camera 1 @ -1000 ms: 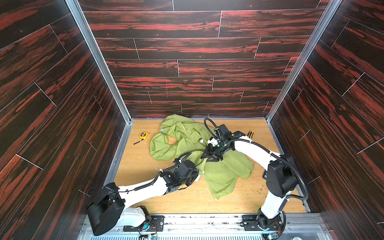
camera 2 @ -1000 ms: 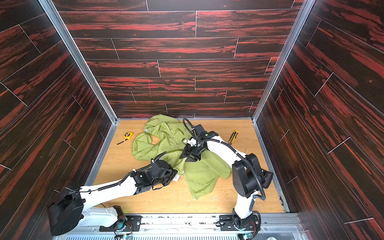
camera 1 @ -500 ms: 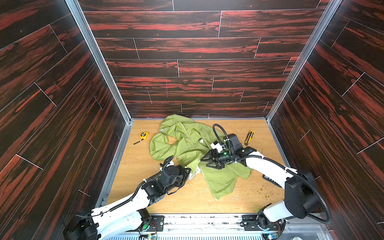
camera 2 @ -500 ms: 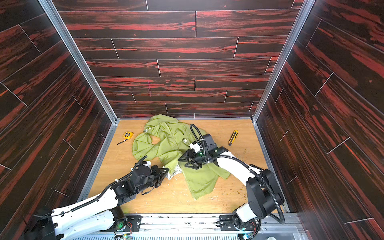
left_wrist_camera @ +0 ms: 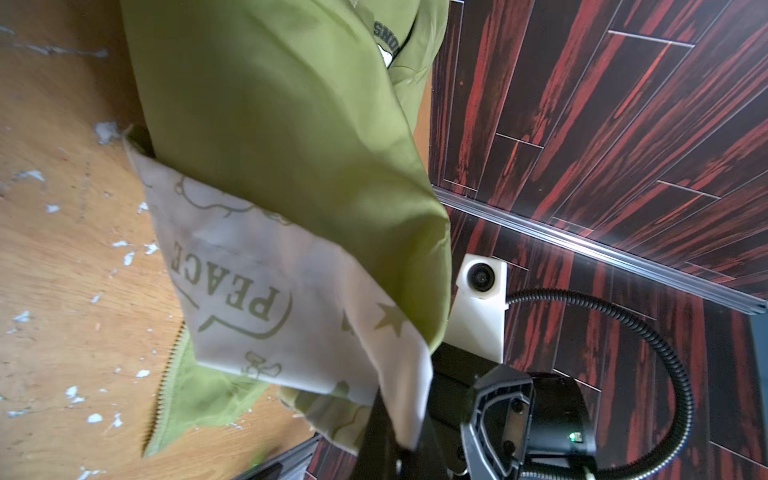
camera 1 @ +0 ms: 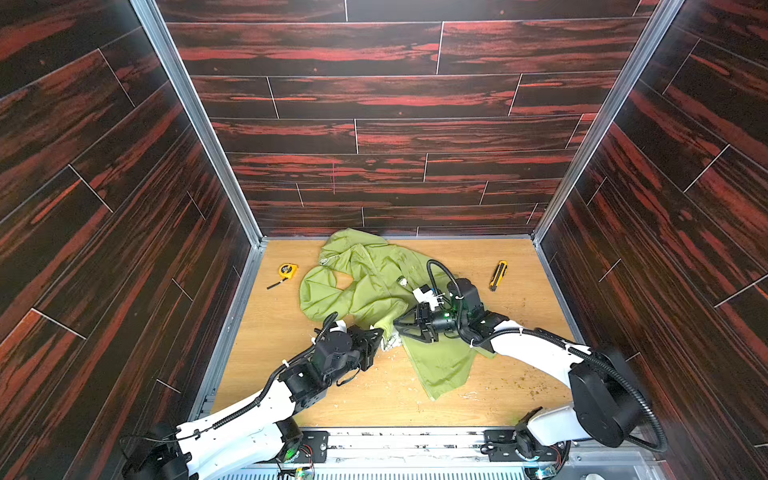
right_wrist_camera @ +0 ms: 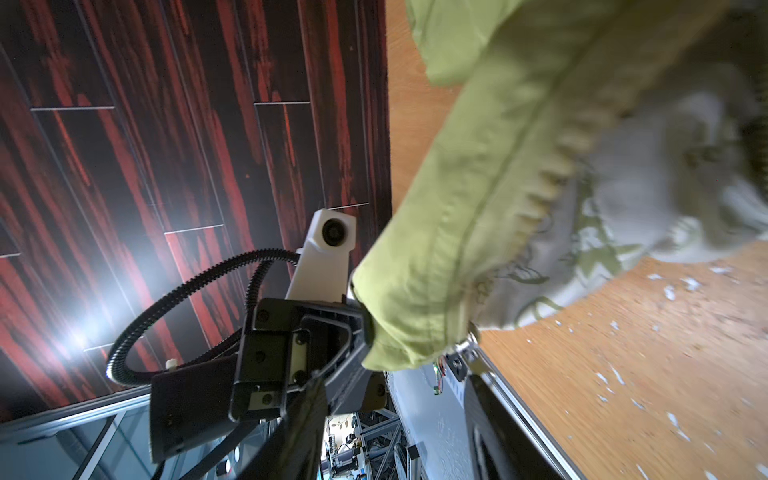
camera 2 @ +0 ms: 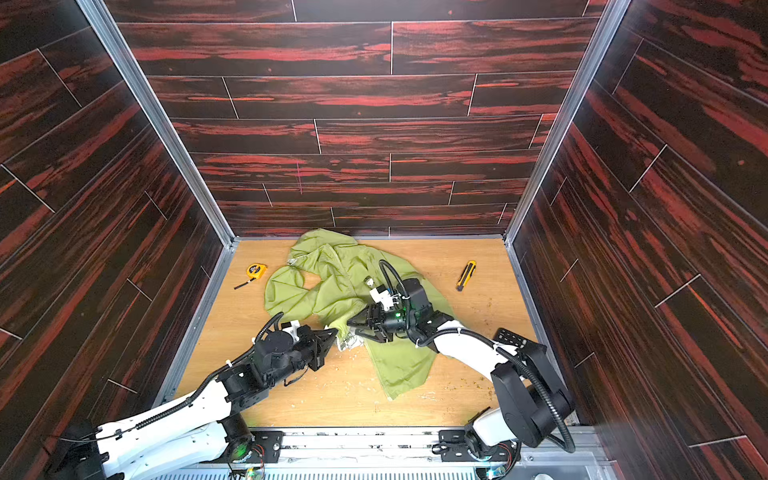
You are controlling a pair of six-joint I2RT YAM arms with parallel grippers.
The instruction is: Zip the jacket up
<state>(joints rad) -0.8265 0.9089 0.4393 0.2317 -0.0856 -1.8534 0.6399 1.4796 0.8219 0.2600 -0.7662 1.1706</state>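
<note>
The lime-green jacket [camera 1: 374, 282] [camera 2: 332, 286] lies crumpled on the wooden table [camera 1: 282, 374], hood toward the back wall. My left gripper [camera 1: 380, 336] [camera 2: 332, 334] is shut on its front bottom corner, where the whitish printed lining [left_wrist_camera: 257, 274] folds out beside a row of zipper teeth [left_wrist_camera: 166, 374]. My right gripper [camera 1: 400, 325] [camera 2: 354, 328] faces it from the right, just above the cloth. It is open with nothing between its fingers [right_wrist_camera: 307, 432]. In the right wrist view the held green edge and its zipper teeth [right_wrist_camera: 552, 166] hang just ahead of it.
A yellow tape measure [camera 1: 287, 271] lies at the back left and a yellow utility knife [camera 1: 498, 275] at the back right. White flecks dot the table near the front. Dark red walls close in three sides.
My right gripper has come forward and left, up over the jacket to face the left gripper. The left arm has moved higher while keeping its hold on the hem.
</note>
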